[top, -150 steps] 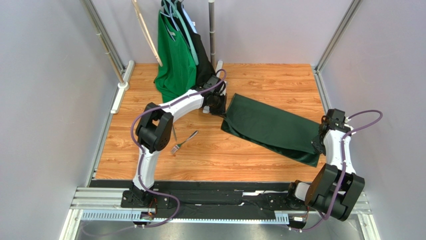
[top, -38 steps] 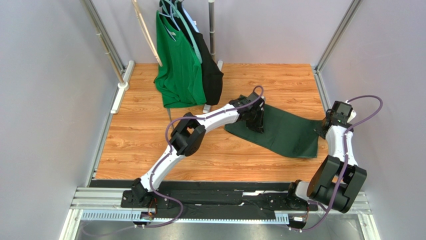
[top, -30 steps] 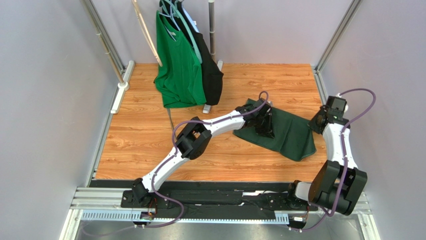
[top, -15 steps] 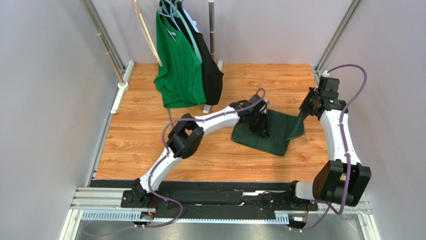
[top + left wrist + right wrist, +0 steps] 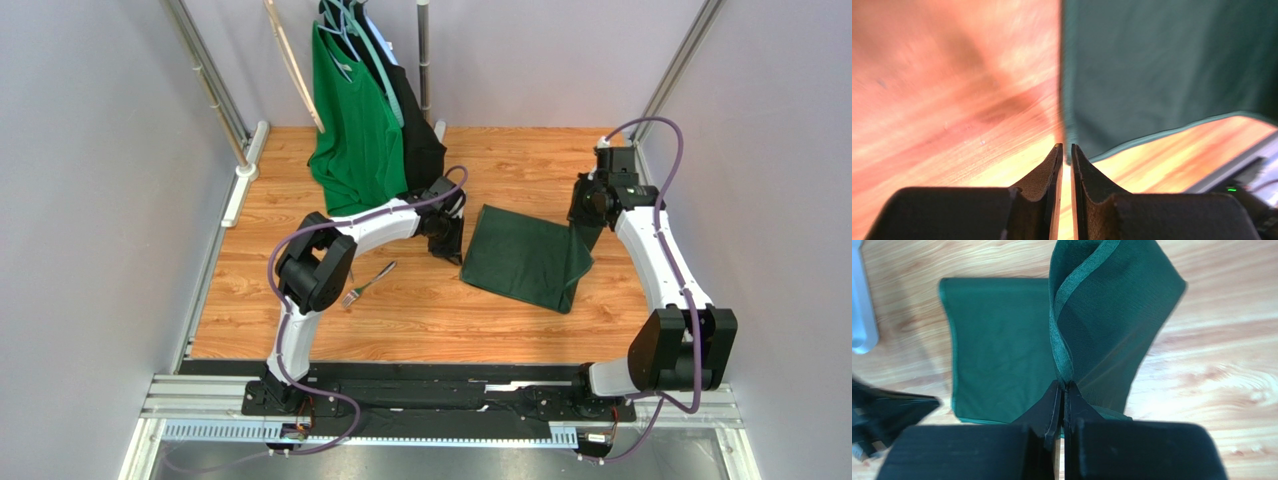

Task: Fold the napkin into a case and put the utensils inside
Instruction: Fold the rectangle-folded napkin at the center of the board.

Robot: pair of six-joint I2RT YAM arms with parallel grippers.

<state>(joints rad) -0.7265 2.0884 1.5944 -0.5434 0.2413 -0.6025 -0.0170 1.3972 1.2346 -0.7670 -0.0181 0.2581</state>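
Observation:
The dark green napkin (image 5: 520, 258) lies folded on the wooden table, right of centre. My right gripper (image 5: 583, 215) is shut on its hem (image 5: 1062, 355) and holds the napkin's right end raised above the flat part (image 5: 997, 350). My left gripper (image 5: 452, 240) sits low just off the napkin's left edge (image 5: 1162, 65). Its jaws (image 5: 1065, 148) are shut to a thin slit with nothing between them, and the cloth's corner lies just past the tips. A silver fork (image 5: 368, 283) lies by the left arm's elbow. The tip of another thin utensil shows near it.
A brighter green T-shirt (image 5: 355, 120) and a black garment (image 5: 418, 140) hang on a rack at the back left, close behind the left gripper. The rack's pale foot (image 5: 859, 315) is near the napkin. Metal frame posts (image 5: 660, 80) edge the table.
My right gripper swung far and left, carrying the napkin's right end over the rest. My left gripper drew back left off the cloth to its edge, which uncovered the fork.

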